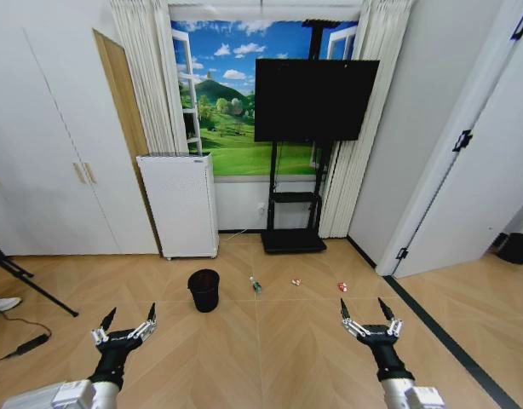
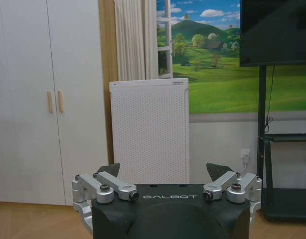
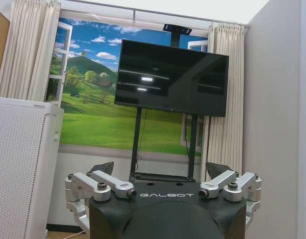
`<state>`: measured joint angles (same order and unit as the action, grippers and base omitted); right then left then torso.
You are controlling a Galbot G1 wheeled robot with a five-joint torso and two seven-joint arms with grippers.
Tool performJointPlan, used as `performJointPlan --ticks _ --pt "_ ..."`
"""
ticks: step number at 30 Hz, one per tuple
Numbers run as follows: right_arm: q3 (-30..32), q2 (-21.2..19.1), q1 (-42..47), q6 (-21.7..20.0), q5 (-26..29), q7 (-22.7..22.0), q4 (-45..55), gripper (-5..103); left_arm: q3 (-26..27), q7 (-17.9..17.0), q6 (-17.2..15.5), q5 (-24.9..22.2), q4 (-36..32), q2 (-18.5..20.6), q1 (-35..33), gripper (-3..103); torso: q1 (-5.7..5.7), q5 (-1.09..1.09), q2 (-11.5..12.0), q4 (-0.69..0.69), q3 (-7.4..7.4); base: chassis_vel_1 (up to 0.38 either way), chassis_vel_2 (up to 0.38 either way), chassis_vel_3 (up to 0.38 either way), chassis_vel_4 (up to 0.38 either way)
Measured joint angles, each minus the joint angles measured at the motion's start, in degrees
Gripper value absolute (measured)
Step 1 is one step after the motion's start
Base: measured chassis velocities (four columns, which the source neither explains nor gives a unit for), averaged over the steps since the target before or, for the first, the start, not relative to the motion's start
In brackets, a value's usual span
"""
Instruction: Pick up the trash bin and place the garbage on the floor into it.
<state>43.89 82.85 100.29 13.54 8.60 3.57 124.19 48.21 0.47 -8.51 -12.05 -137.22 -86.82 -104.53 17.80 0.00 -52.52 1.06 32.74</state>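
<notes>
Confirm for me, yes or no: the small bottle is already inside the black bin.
No: in the head view the bottle lies on the floor just beside the bin, on its right, not in it.

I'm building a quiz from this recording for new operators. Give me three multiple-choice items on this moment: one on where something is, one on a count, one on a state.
1. Where does the trash bin stand?
A. on the floor in front of the white appliance
B. beside the open door on the right
C. on the shelf of the TV stand

2. How many pieces of garbage lie on the floor to the right of the bin?
A. one
B. three
C. five

3. How are the two claws?
A. both shut on litter
B. left shut on the bin, right open
C. both open and empty

Key: 1 A, the bin sits on the wood floor just ahead of the appliance. 2 B, a small bottle and two red-and-white wrappers lie in a row. 3 C, the left claw and right claw show spread fingers holding nothing, above the floor near the robot.
</notes>
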Motion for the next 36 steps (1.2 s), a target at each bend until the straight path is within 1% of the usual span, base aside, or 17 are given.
performJointPlan --ticks 10,12,14,26,27,28,29,30,31,32,33,34,35,36 --pt "-0.09 -0.34 -0.5 -0.01 0.25 -0.26 -0.78 100 0.01 0.0 0.04 0.3 -0.24 -0.09 -0.7 98 0.02 0.0 0.01 0.0 0.01 -0.219 0.217 0.229 -0.235" --pt "-0.12 -0.39 -0.39 -0.01 0.23 -0.29 -0.84 100 -0.05 0.02 0.08 0.32 -0.45 -0.16 -0.94 98 0.02 0.02 0.01 0.0 0.0 -0.275 0.294 0.297 -0.297" --pt "-0.12 -0.4 -0.33 0.01 0.21 -0.3 -0.94 100 -0.05 0.03 0.11 0.33 -0.48 -0.18 -1.06 98 0.02 -0.01 0.01 0.0 0.01 -0.272 0.322 0.3 -0.337" --pt "-0.07 0.3 -0.88 0.47 0.06 -0.73 -2.0 100 0.19 0.08 0.34 0.43 -0.86 -0.39 -1.7 98 0.04 0.01 0.01 0.0 0.01 -0.354 0.357 0.354 -0.357" --pt "-0.08 0.31 -0.92 0.5 -0.03 -0.83 -2.08 100 0.24 0.08 0.34 0.36 -0.87 -0.44 -1.7 98 0.03 -0.04 0.01 0.0 0.01 -0.364 0.359 0.373 -0.355" --pt "-0.08 0.31 -0.92 0.5 -0.03 -0.83 -2.08 100 0.24 0.08 0.34 0.36 -0.87 -0.44 -1.7 98 0.03 -0.04 0.01 0.0 0.01 -0.364 0.359 0.373 -0.355" --pt "-0.1 0.33 -1.0 0.51 -0.09 -0.87 -2.16 100 0.27 0.08 0.35 0.34 -0.87 -0.48 -1.69 98 0.03 -0.02 0.02 0.0 0.01 -0.364 0.349 0.373 -0.355" --pt "-0.15 0.37 -1.08 0.51 -0.13 -0.92 -2.28 100 0.31 0.08 0.37 0.33 -0.88 -0.51 -1.68 98 0.04 0.05 0.02 -0.01 0.02 -0.344 0.36 0.338 -0.367" --pt "-0.15 0.37 -1.08 0.51 -0.13 -0.92 -2.28 100 0.31 0.08 0.37 0.33 -0.88 -0.51 -1.68 98 0.04 0.05 0.02 -0.01 0.02 -0.344 0.36 0.338 -0.367" --pt "-0.18 0.44 -1.15 0.51 -0.15 -0.95 -2.34 100 0.33 0.09 0.38 0.33 -0.87 -0.5 -1.67 98 0.03 0.02 0.02 -0.01 0.01 -0.337 0.36 0.338 -0.341" --pt "-0.17 0.52 -1.18 0.61 -0.16 -0.99 -2.44 100 0.32 0.1 0.38 0.34 -0.84 -0.45 -1.66 98 0.02 -0.05 0.01 0.0 0.0 -0.373 0.352 0.344 -0.35" --pt "-0.17 0.52 -1.18 0.61 -0.16 -0.99 -2.44 100 0.32 0.1 0.38 0.34 -0.84 -0.45 -1.66 98 0.02 -0.05 0.01 0.0 0.0 -0.373 0.352 0.344 -0.35" --pt "-0.17 0.56 -1.2 0.7 -0.16 -1.0 -2.57 100 0.33 0.11 0.39 0.35 -0.84 -0.42 -1.66 98 0.02 0.03 0.01 0.0 0.0 -0.373 0.337 0.346 -0.35" --pt "-0.16 0.57 -1.23 0.81 -0.17 -1.0 -2.73 100 0.31 0.15 0.39 0.38 -0.83 -0.4 -1.66 98 0.04 0.04 0.02 -0.02 0.02 -0.31 0.337 0.335 -0.347"
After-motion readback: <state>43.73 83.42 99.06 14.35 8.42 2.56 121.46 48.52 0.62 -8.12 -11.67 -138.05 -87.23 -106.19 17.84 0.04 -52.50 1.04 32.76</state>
